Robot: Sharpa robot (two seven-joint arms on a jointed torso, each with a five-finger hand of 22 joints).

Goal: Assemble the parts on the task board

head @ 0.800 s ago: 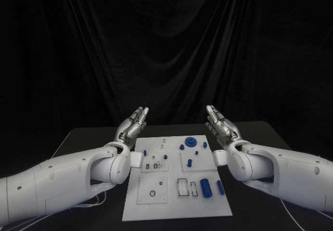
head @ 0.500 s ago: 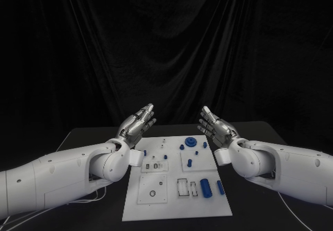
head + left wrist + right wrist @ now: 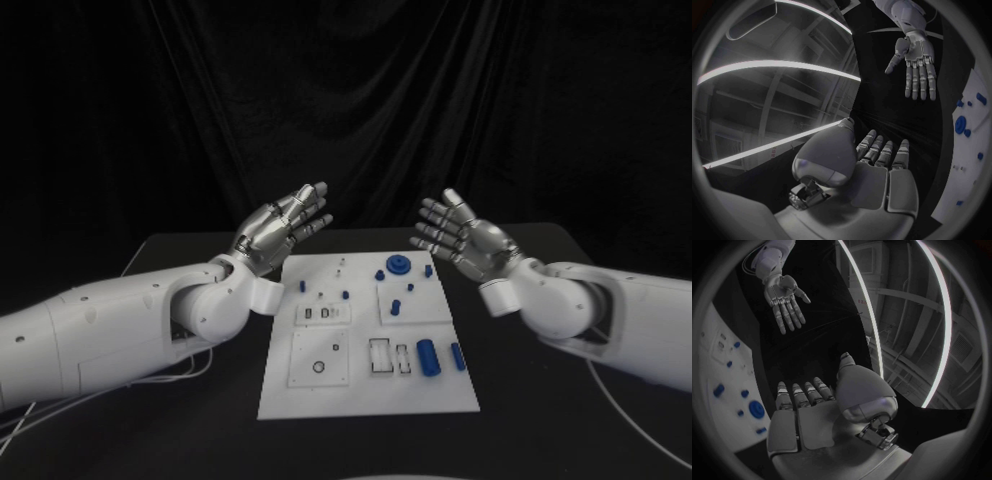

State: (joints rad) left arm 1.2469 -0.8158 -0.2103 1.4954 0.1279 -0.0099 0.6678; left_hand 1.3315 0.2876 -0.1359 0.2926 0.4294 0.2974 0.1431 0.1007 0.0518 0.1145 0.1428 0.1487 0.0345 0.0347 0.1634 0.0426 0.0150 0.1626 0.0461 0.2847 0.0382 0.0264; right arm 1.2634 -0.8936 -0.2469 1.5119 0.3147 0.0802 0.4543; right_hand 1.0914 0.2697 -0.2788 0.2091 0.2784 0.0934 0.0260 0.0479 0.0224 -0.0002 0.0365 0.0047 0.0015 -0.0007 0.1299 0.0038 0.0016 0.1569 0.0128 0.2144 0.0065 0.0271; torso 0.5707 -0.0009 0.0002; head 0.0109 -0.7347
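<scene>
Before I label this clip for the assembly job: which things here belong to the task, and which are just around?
Task things:
task board
blue parts on it
left hand, open
right hand, open

Just around:
black table
white cable
black curtain

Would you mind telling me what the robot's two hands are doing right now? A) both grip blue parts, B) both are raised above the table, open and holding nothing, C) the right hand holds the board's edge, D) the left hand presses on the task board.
B: the left hand and right hand are raised with fingers spread and nothing in them, clear of the task board.
</scene>
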